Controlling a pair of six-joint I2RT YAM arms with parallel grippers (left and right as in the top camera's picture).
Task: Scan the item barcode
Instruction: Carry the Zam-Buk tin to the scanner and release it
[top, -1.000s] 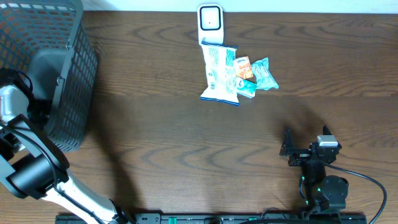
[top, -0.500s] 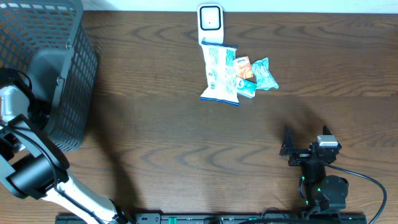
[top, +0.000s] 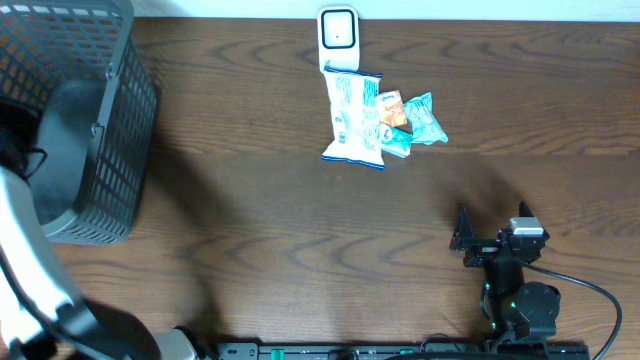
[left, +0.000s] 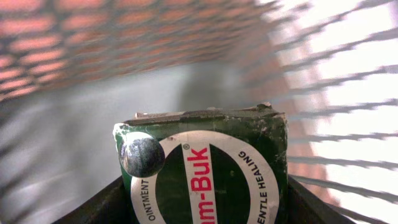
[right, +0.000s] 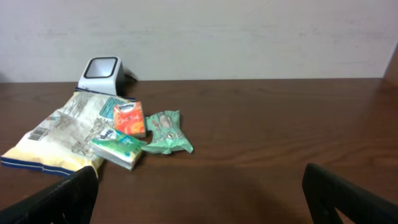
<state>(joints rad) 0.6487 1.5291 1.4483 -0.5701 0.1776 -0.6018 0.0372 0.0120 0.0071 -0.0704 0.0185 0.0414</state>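
Observation:
In the left wrist view a green ointment box (left: 205, 168) with a white ring label and red lettering fills the space between my left gripper (left: 202, 208) fingers, which press on both its sides, inside the grey mesh basket (left: 93, 37). No barcode shows on the face I see. The white scanner (top: 338, 32) stands at the table's far edge. My right gripper (top: 490, 228) rests open near the front right, nothing between its fingers (right: 62, 199).
The basket (top: 110, 120) stands at the left end of the table. Below the scanner lie a chip bag (top: 353, 118), an orange pack (top: 392, 108), a tissue pack (top: 395, 142) and a teal pack (top: 427, 118). My left arm (top: 25, 250) crosses the front left corner.
My left arm has swung up and toward the back left in the overhead view, looming larger and blurred. The right arm and table items have not moved.

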